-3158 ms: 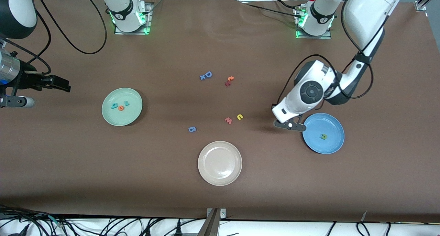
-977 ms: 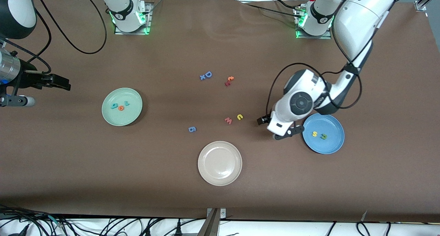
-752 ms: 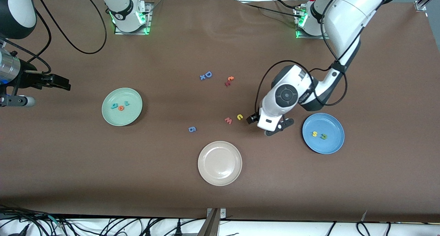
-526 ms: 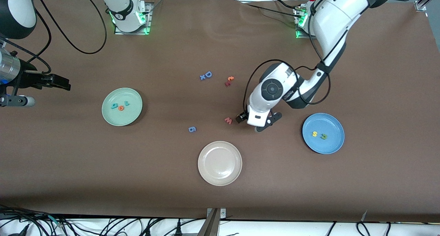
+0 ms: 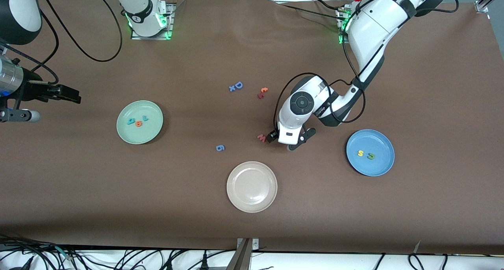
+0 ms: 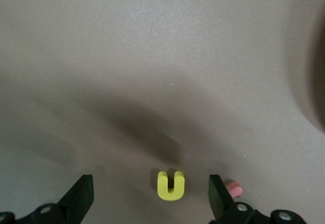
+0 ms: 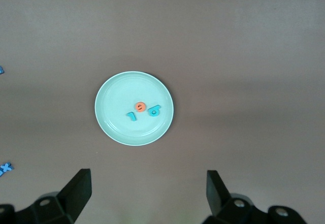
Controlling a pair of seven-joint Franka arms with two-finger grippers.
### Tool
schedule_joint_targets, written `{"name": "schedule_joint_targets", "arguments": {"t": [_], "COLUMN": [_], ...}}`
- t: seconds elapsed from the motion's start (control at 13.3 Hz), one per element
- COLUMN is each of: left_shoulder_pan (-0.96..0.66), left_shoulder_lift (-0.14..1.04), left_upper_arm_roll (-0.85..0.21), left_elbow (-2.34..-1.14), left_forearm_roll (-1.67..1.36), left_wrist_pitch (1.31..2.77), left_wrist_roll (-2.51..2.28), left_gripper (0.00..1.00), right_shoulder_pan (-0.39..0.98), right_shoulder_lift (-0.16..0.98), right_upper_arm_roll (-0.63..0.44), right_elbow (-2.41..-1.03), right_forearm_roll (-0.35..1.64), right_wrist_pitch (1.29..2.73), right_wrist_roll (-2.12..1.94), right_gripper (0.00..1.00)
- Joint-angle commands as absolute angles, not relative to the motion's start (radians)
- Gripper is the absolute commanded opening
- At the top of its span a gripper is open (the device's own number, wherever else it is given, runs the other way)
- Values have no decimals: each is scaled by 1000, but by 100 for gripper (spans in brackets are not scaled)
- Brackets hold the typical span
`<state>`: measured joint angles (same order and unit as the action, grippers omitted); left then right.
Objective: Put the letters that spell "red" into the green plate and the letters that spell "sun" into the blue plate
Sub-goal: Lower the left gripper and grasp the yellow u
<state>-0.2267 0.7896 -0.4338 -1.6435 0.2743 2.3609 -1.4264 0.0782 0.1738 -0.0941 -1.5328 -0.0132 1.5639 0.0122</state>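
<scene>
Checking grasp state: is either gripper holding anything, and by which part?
Nothing held. Left gripper is open over the yellow "u", which lies on the table. Right gripper waits open above the green plate.

white arms [image 5: 370, 22], black joints, looping black cables

From my remote station: a matt brown cloth-like worktop [image 5: 157, 191], three smooth plates with a soft sheen, the beige plate [image 5: 252, 201] glossiest, and a matt foam-like yellow "u" [image 6: 170, 185].
</scene>
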Motion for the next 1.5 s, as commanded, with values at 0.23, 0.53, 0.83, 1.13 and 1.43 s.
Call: {"name": "schedule_joint_targets", "arguments": {"t": [0.23, 0.53, 0.83, 1.13, 1.43], "left_shoulder_pan": [-307, -307, -307, -307, -308], "left_shoulder_lift": [816, 819, 824, 824, 824], "left_upper_arm_roll": [-387, -374, -371, -370, -371], "left_elbow": [-1615, -1615, -1615, -1615, -1615], "left_forearm_roll": [310, 311, 324, 328, 354], "left_wrist_pitch": [2370, 2395, 2395, 2395, 2395], "left_wrist_roll": [-1500, -1494, -1486, -1489, -1497], "left_gripper": [99, 97, 93, 78, 56], "right_shoulder_pan": [75, 74, 74, 74, 74], "right_shoulder_lift": [156, 158, 158, 158, 158], "right_upper_arm_roll": [-92, -92, -92, -94, -92], "right_elbow": [-1548, -1548, -1548, -1548, -1548], "right_forearm_roll": [-25, -25, -25, -25, -25], "right_wrist_pitch": [1559, 1559, 1559, 1559, 1559], "right_wrist_roll": [-8, -8, -9, -9, -9], "right_gripper": [100, 100, 100, 100, 100]}}
